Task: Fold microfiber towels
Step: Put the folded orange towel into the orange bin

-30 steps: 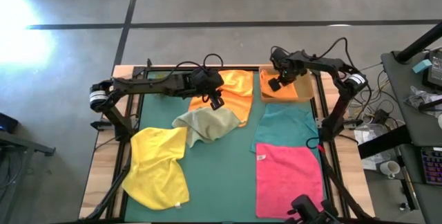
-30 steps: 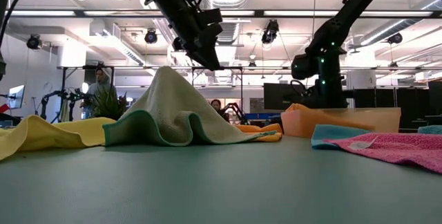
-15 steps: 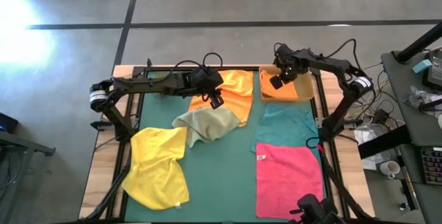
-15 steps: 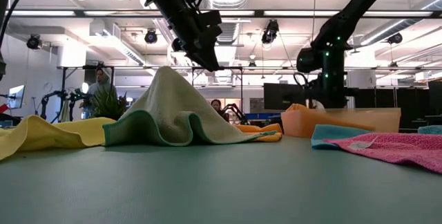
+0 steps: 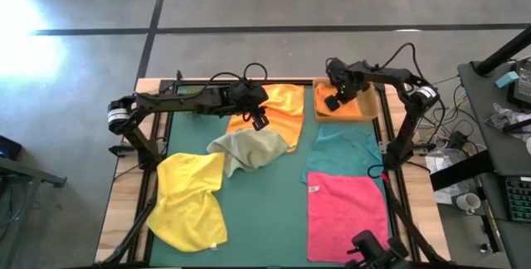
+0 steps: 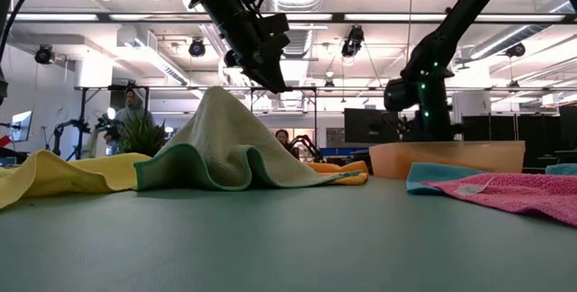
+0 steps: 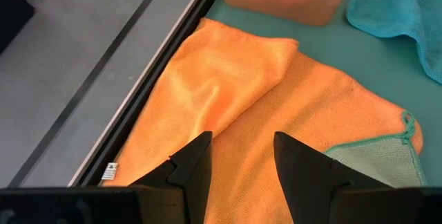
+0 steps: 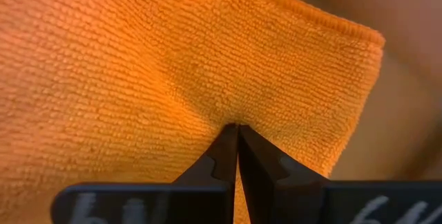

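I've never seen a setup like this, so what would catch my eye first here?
Probably the bright cloths spread over the green table: a yellow towel front left, a pink towel front right. Then the two dark arms at the back: the left gripper hovers open above an orange towel, the right gripper pressed shut into the tray.

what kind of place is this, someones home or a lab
Most likely a robotics lab or workshop, not a home. The low view shows exposed ceiling ducts and track lights, more robot arms on stands behind the table, and rows of monitors. The high view shows a bare concrete floor.
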